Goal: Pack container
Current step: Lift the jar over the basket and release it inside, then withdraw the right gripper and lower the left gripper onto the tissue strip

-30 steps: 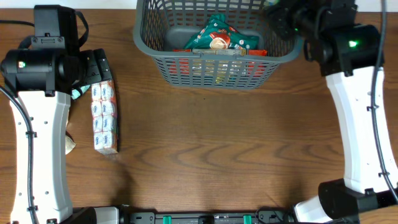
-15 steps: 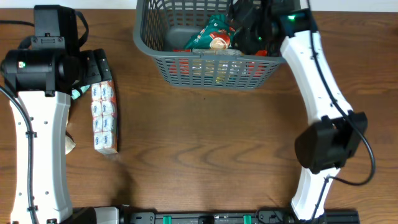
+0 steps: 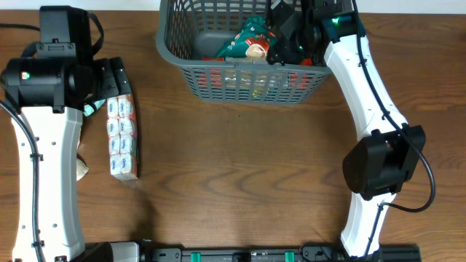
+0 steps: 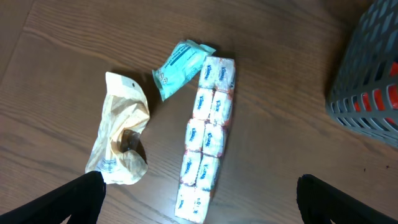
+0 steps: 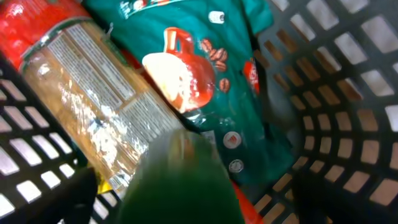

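Nearest you, the left gripper (image 4: 199, 190) hangs wide open over the strip of tissue packs (image 4: 206, 134), probably set to close across its width. A cream-white bag (image 4: 118, 140) and a teal packet (image 4: 179, 64) lie just beside the strip. At the far edge, the basket (image 3: 178, 54) holds a coffee bag (image 5: 186, 68). The right gripper (image 3: 282, 38) is down inside the basket, fingers spread. Between them is a green thing (image 5: 180, 180), too blurred to name, likely being dropped.

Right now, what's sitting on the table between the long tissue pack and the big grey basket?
Nothing. Only bare wooden table lies between the tissue pack and the basket. The overhead view shows it best.
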Controlling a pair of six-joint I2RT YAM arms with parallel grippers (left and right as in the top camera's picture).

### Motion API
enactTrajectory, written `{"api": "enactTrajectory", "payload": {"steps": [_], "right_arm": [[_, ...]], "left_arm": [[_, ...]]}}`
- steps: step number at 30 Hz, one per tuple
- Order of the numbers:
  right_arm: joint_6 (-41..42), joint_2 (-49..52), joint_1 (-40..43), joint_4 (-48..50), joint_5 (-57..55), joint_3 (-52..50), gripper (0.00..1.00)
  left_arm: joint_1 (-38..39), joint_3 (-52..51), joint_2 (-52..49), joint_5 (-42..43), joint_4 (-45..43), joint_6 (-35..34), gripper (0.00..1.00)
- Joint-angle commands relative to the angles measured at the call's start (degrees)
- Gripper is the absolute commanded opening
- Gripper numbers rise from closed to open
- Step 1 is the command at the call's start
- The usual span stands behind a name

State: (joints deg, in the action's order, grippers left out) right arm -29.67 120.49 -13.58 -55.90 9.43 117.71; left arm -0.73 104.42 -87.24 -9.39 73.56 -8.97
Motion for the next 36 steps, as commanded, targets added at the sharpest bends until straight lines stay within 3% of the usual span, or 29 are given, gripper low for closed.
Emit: {"api": "enactTrajectory", "payload": {"steps": [1,5,10,15,19,25,29,36], "right_arm": [[2.4,-1.0,-0.9,-0.7,0.7,1.0,0.9],[3.2,-3.0,-0.5,1.3,0.1,1.3,0.92],[11.2,-7.1,0.3,4.3,-7.3,4.1,0.93],[23.4,-12.2,2.6,4.3,-18.8,12.3,0.9],[34.2,-17.4,7.2,2.6,-24.2,16.0,0.99],[45.2,-22.6,17.9,-13.0,-24.0,16.1,0.99],[48.2,-22.4,25.0,-24.0,-24.0,15.2,0.99],[48.3,-21.4,30.0,-25.7,-23.9,8.5,0.99]], "left_arm": [[-0.2,0.4,0.1,0.0,0.6,0.5,0.98],[-0.2,0.4,0.1,0.0,0.7,0.5,0.99],[-0.2,0.4,0.1,-0.1,0.8,0.5,0.99],[-0.2,0.4,0.1,-0.1,0.8,0.5,0.99],[-0.2,0.4,0.1,-0.1,1.2,0.6,0.99],[-0.7,0.4,0.1,-3.0,4.7,1.6,0.99],[-4.0,0.1,-0.5,-3.3,6.2,1.6,0.99],[-8.6,-6.3,-4.9,0.6,2.6,1.6,0.99]]}}
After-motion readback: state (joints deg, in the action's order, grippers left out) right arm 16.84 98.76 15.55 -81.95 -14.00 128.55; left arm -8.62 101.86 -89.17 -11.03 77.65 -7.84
